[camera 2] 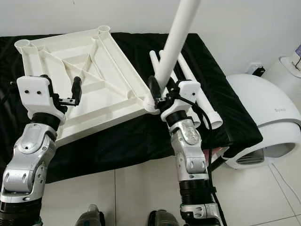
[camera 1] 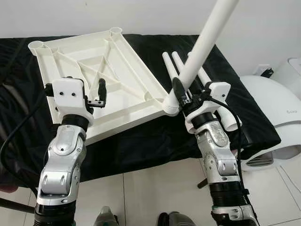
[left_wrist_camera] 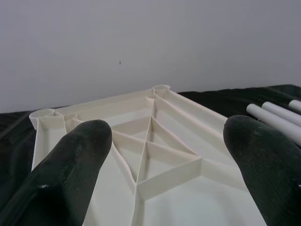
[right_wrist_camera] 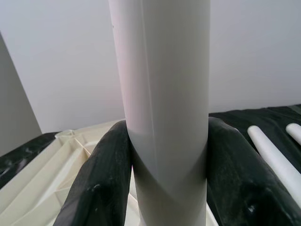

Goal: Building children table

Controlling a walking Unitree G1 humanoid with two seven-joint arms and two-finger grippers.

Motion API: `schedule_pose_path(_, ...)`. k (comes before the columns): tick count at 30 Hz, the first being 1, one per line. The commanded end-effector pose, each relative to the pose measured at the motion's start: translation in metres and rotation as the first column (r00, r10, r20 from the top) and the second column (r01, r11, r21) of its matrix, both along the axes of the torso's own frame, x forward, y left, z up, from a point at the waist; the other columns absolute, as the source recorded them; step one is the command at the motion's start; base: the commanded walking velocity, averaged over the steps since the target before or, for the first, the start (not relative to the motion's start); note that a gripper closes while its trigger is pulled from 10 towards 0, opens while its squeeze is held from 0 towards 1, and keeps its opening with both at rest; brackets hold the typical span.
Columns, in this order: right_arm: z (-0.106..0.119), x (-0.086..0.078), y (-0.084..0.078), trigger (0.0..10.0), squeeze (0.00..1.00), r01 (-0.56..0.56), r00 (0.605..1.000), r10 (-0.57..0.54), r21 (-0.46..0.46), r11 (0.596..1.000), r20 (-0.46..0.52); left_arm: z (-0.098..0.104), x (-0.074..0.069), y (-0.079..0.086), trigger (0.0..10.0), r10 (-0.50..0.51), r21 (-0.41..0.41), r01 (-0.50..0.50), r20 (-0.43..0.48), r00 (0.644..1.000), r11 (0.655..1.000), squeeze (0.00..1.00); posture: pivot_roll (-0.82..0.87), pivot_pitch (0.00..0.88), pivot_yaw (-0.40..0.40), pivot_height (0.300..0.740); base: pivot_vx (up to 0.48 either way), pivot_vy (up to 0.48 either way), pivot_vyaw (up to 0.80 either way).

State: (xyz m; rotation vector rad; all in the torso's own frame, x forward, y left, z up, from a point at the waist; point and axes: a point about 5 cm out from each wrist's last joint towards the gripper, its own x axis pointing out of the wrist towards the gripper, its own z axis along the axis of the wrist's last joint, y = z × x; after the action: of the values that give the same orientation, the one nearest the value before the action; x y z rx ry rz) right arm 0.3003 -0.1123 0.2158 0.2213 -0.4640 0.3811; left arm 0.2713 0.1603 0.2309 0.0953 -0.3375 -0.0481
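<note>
My right gripper (camera 1: pixel 181 94) grips a white leg (camera 1: pixel 202 47) at the tabletop (camera 1: pixel 117 84) corner; spare legs (camera 2: pixel 197 94) lie right; left gripper (camera 1: pixel 96 94) open.

spare legs (camera 1: pixel 207 77) crowd right, tabletop (camera 1: pixel 117 80) left

1. One piece of lettering shows: a small grey word on the side of the white domed appliance (camera 1: pixel 270 101) standing on the floor beside the black-covered surface.
2. The word sits at the dome's right edge in both eye views, near its upper curve.
3. Its letters are too small and faint to read with any certainty.
4. No other label, number or sign can be read.
</note>
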Motion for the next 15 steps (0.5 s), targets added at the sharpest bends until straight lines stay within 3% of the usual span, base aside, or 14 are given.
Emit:
schedule_pose_path(1, -0.003, -0.005, 0.001, 10.0, 0.00, -0.019, 1.000, 0.019, -0.004, 1.000, 0.016, -0.002, -0.002, -0.001, 10.0, -0.007, 0.020, 0.007, 0.018, 1.000, 1.000, 0.00, 0.09, 0.057, -0.048, 0.740, 0.000, 0.000, 0.00)
schedule_pose_path(15, -0.011, -0.004, -0.005, 10.0, 0.00, -0.009, 1.000, 0.009, -0.016, 1.000, -0.008, -0.029, -0.007, -0.008, 10.0, -0.072, 0.065, 0.075, -0.043, 0.996, 0.995, 0.00, 0.09, 0.041, -0.053, 0.740, 0.000, 0.000, 0.00)
